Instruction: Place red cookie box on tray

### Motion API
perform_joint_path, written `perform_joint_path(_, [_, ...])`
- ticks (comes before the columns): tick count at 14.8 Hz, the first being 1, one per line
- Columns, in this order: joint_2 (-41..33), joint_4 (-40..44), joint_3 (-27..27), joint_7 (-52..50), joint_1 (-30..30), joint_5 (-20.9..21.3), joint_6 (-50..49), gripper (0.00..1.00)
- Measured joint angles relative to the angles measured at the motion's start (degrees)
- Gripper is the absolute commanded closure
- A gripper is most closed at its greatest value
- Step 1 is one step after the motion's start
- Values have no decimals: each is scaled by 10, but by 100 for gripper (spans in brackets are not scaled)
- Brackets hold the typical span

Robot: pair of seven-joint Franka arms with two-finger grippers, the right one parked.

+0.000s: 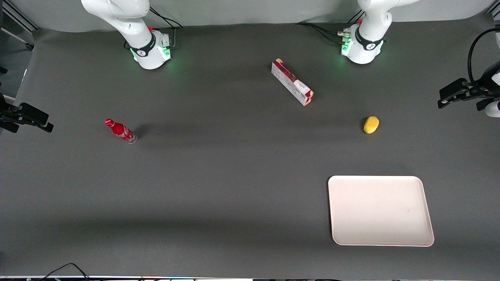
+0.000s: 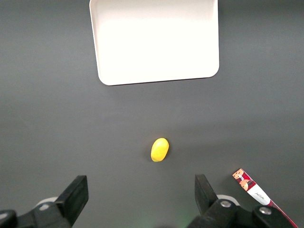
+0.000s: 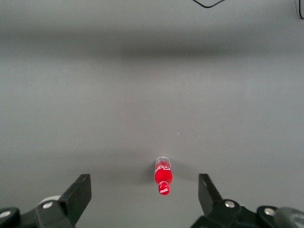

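The red cookie box (image 1: 293, 82) lies flat on the dark table between the two arm bases, turned at a slant, its white-grey side showing. One end of the box (image 2: 259, 194) shows in the left wrist view. The cream-white tray (image 1: 381, 210) sits much nearer the front camera, with nothing on it; the tray (image 2: 156, 40) is also in the left wrist view. My left gripper (image 2: 140, 183) hangs high above the table at the working arm's end, well apart from box and tray. It is open wide, with nothing between its fingers. In the front view the gripper (image 1: 449, 95) shows at the frame's edge.
A small yellow lemon-like object (image 1: 371, 125) lies between the box and the tray, seen also as the yellow object (image 2: 160, 149) from the wrist. A small red bottle (image 1: 121, 131) stands toward the parked arm's end of the table.
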Motion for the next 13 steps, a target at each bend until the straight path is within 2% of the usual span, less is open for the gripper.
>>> perform_joint_path(13, [0,0,1,-1,0,1,-12,0])
